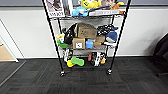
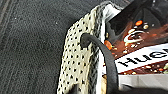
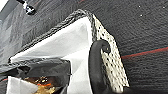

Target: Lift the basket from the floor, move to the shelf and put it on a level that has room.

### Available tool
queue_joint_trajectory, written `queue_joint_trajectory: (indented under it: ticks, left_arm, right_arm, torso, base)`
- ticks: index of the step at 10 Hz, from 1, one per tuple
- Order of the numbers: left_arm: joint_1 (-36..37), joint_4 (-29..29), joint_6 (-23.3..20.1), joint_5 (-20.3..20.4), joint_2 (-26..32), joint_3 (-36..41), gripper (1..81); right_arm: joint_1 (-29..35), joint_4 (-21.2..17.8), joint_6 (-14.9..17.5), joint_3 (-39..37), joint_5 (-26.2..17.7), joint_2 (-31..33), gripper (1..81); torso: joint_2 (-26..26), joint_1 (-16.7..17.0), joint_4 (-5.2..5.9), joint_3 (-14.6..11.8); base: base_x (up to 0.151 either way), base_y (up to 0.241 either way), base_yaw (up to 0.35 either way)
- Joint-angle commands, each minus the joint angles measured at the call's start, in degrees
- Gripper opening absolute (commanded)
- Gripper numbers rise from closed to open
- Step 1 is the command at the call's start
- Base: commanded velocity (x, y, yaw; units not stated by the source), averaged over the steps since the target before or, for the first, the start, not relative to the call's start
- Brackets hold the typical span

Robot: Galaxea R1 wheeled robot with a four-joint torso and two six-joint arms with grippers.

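The black wire shelf point(image 1: 51, 35) stands ahead against the white wall, on castors on the dark grey carpet floor point(image 1: 30, 80). The three tiers I see are crowded with toys and boxes, and the posts run past the picture's upper edge. The cream woven basket point(image 2: 75, 62) stands on the carpet with its dark rim and white lining toward me. Its black loop handle point(image 2: 107, 57) sits between my left gripper's closing fingers. The other handle point(image 3: 95, 67) on the basket point(image 3: 112, 67) runs into my right gripper point(image 3: 100, 92). A dark printed packet point(image 2: 140, 37) lies inside.
A shelf castor point(image 3: 29, 10) shows beyond the basket, and a thin red line point(image 3: 145, 53) crosses the carpet. Tan wooden flooring point(image 1: 6, 53) lies at the far left behind a glass edge. A dark chair point(image 1: 162, 52) stands at the right. Open carpet separates me from the shelf.
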State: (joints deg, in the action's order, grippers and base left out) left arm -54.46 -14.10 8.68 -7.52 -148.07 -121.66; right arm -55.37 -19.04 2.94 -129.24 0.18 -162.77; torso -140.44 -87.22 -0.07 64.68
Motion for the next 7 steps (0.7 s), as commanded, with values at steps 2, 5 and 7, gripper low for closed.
queue_joint_trajectory:
  ticks: [2, 5, 7]
  left_arm:
    - [5.72, -0.13, -0.07, -2.41, 0.75, 0.99, 1.0]
    - [5.72, -0.22, 0.02, -2.41, -0.04, 0.9, 1.0]
    - [5.72, -0.13, 0.02, -2.76, 1.36, 3.36, 1.0]
  right_arm:
    - [6.19, -0.73, -0.13, 3.4, -1.94, 1.28, 1.0]
    - [6.19, -0.73, -0.3, 3.48, -1.68, 1.37, 1.0]
    - [6.19, -0.82, -0.65, 5.86, -1.41, 2.51, 1.0]
  torso:
    - [0.0, 0.0, 0.0, 0.0]
    - [0.0, 0.0, 0.0, 0.02]
    - [0.0, 0.0, 0.0, 0.02]
  base:
    - [0.0, 0.0, 0.0]
    - [0.0, 0.0, 0.0]
    - [0.0, 0.0, 0.0]
